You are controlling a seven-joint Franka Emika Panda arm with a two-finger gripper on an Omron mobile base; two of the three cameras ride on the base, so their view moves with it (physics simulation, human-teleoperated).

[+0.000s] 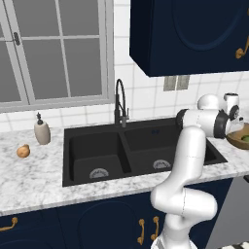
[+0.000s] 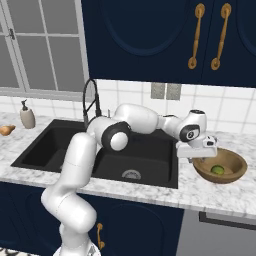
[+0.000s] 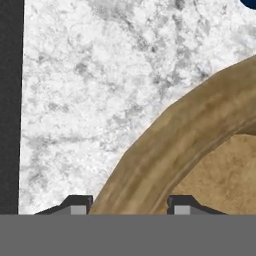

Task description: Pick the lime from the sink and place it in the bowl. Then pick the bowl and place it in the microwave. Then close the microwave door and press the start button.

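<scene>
Tool [image 3: 128,207] straddles bowl [image 3: 165,145] rim, fingers spread; lime [image 2: 217,169] inside, half hidden.

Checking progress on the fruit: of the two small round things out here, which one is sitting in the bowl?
The lime, yellow-green, lies inside the wooden bowl right of the sink. The orange-brown lump sits on the counter left of it.
</scene>
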